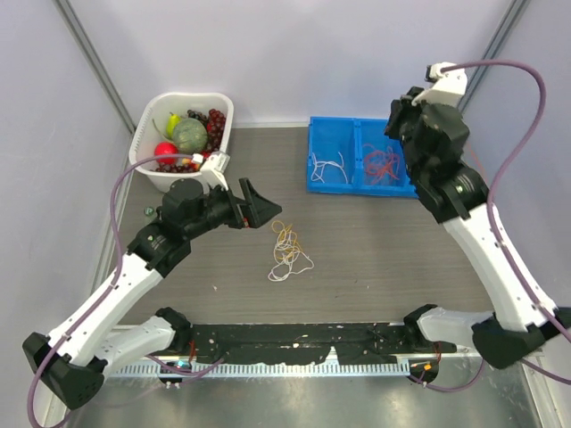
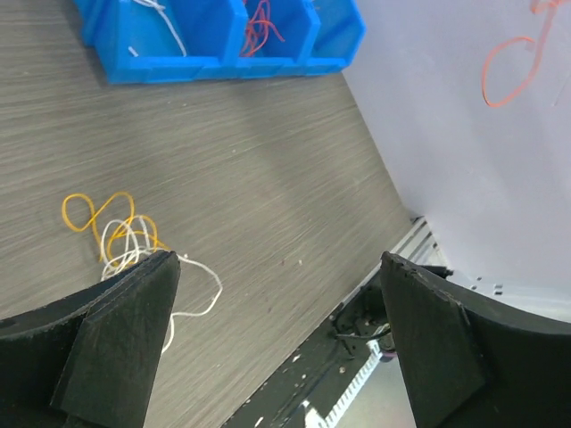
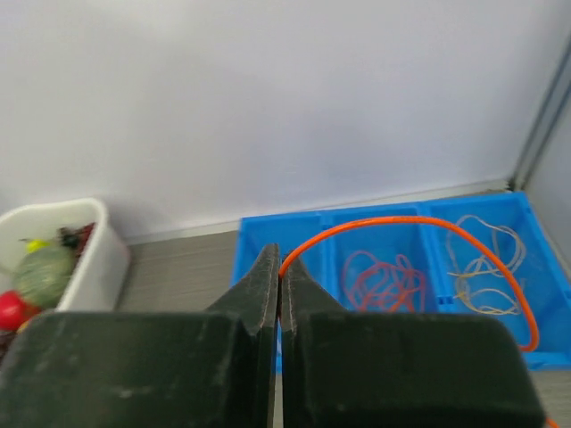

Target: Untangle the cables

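Grey-brown worktop (image 1: 401, 259) carries the yellow-and-white cable tangle (image 1: 287, 250) well in front of the blue bin (image 1: 352, 188), bare surface all round it; the left pincer (image 1: 264, 205), spread wide and empty, hovers off the bin's front-left corner; above the bin's right end the right pincer (image 3: 280, 259) is clamped tight on an orange cable (image 3: 393, 220)

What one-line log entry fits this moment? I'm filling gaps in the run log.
left gripper: open, empty, near yellow-white tangle | right gripper: shut on orange cable, over blue bin
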`<action>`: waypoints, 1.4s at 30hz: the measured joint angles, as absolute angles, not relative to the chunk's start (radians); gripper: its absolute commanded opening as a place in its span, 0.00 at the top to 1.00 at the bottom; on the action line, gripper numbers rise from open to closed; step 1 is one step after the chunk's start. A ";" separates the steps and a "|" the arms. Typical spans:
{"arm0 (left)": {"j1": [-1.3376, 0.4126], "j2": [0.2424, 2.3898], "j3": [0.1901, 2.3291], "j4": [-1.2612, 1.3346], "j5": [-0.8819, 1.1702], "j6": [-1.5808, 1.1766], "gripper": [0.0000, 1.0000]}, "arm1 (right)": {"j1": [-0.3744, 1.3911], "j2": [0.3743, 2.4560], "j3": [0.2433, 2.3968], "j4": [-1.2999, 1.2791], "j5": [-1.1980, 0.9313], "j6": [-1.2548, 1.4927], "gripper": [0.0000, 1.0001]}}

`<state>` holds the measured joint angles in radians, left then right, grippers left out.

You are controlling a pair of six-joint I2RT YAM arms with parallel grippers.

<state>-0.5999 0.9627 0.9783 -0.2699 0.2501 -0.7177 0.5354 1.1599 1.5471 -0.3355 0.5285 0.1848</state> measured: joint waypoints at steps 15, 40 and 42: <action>-0.600 0.851 0.779 -0.365 0.235 -0.682 0.05 | 0.223 1.607 1.625 -0.171 0.416 0.147 0.99; -0.600 0.852 0.791 -0.430 0.221 -0.624 0.24 | 0.125 1.899 1.658 -0.081 0.232 0.289 0.94; -0.600 0.870 0.791 -0.430 0.234 -0.625 0.25 | 0.110 1.955 1.658 -0.110 0.198 0.305 0.85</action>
